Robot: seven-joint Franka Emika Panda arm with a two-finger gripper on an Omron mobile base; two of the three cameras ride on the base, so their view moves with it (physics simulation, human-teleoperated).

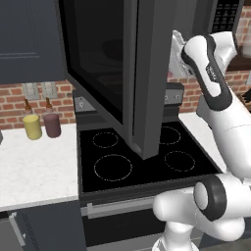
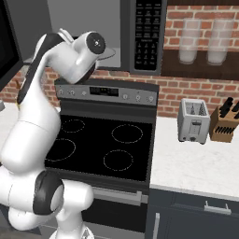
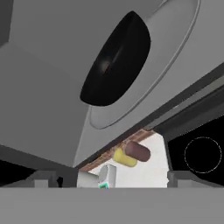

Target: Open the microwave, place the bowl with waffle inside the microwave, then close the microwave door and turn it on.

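No writing is legible anywhere. At far left stand a yellow jar (image 1: 32, 126) and a maroon jar (image 1: 52, 125); the microwave door (image 1: 105, 68) hangs swung open over the stove (image 1: 137, 157). The hand view alone shows the bowl with waffle (image 3: 116, 59) on the microwave (image 2: 148, 35) turntable, gripper (image 3: 113, 181) jaws wide, empty. Right: toaster (image 2: 193, 121), knife block (image 2: 226, 122).

Flat, even rendered light, no clear source, only soft shadows. The microwave door (image 1: 105, 68) glass shows faint reflections (toward ten o'clock). The hand view is soft-edged, slightly blurred throughout.
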